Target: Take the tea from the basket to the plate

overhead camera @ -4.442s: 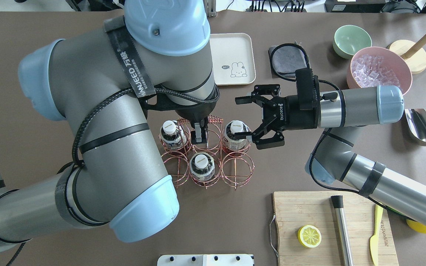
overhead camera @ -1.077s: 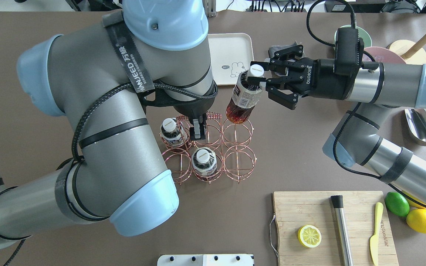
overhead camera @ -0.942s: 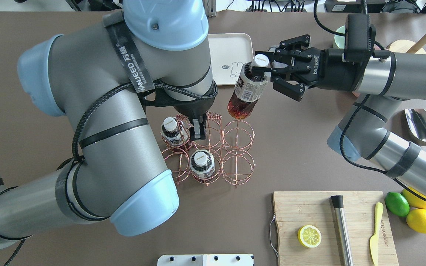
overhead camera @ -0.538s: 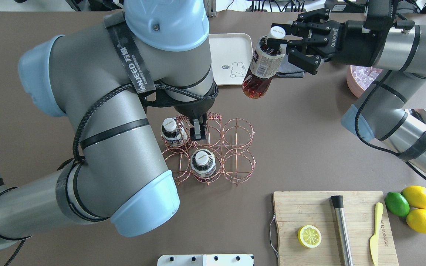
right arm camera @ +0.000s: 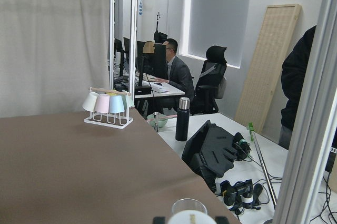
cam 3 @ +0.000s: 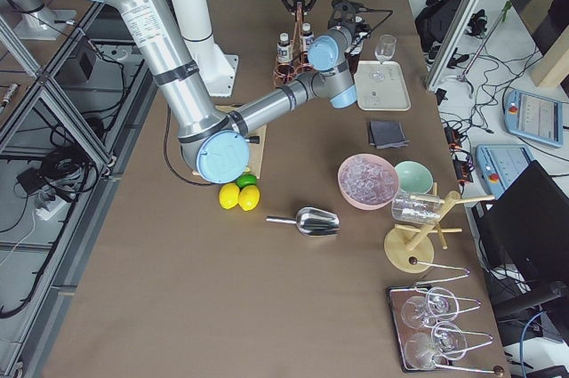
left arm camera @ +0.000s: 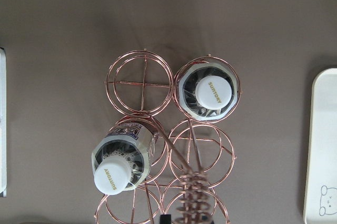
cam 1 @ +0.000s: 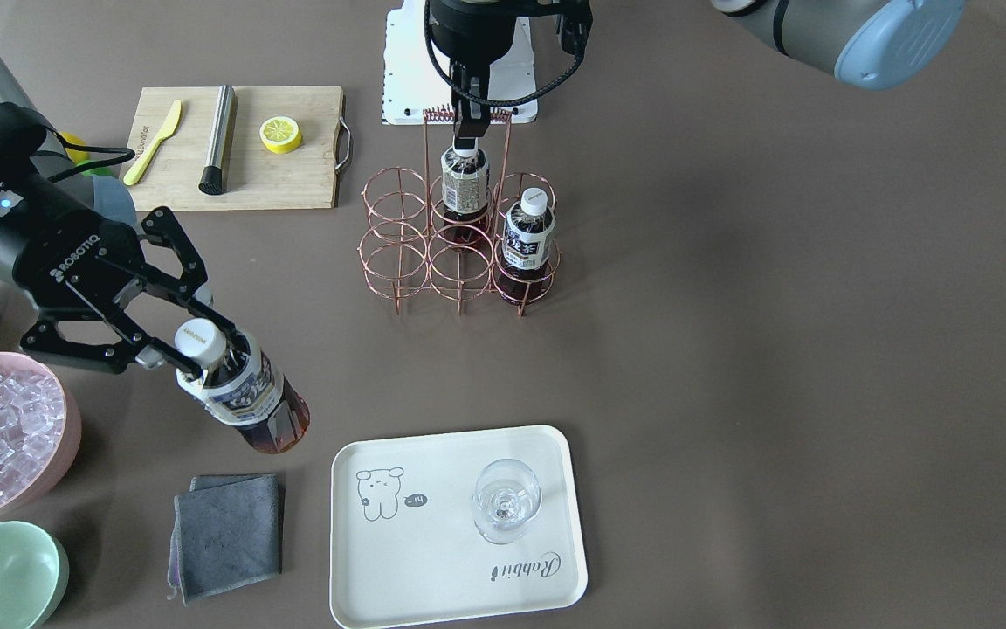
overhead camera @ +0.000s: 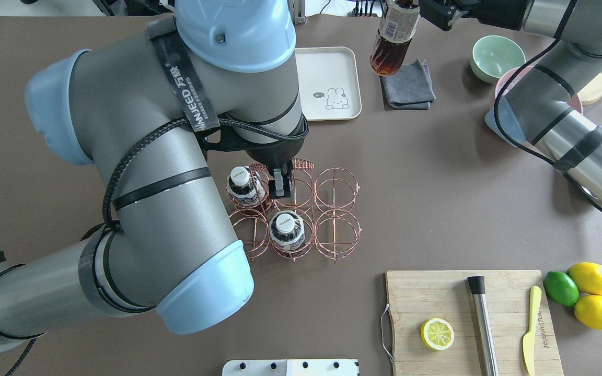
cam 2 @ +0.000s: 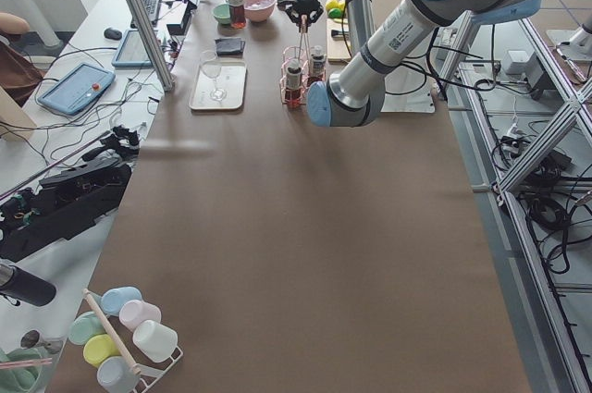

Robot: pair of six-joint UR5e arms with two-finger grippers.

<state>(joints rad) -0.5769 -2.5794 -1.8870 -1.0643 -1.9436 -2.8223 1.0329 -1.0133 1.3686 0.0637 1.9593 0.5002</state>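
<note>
**Tea bottle out of the basket, not yet over the plate**

At the left of the front-facing frame, the right gripper [cam 1: 182, 339] pinches the tea [cam 1: 245, 397] at its neck, just under the white cap. The bottle hangs tilted in the air, near the grey cloth [cam 1: 225, 533] at lower left. Seconds ago it stood in a basket cell; since then it has been lifted out and carried well away. At lower centre, the plate [cam 1: 433, 594] holds only a clear glass [cam 1: 506, 500]. At upper centre, the basket [cam 1: 427, 229] keeps two other bottles [cam 1: 527, 236]. The left gripper [cam 1: 466, 131] is pressed onto its handle, likely steadying it. Removal looks finished; the bottle must next cross to the plate's bare half.
</note>
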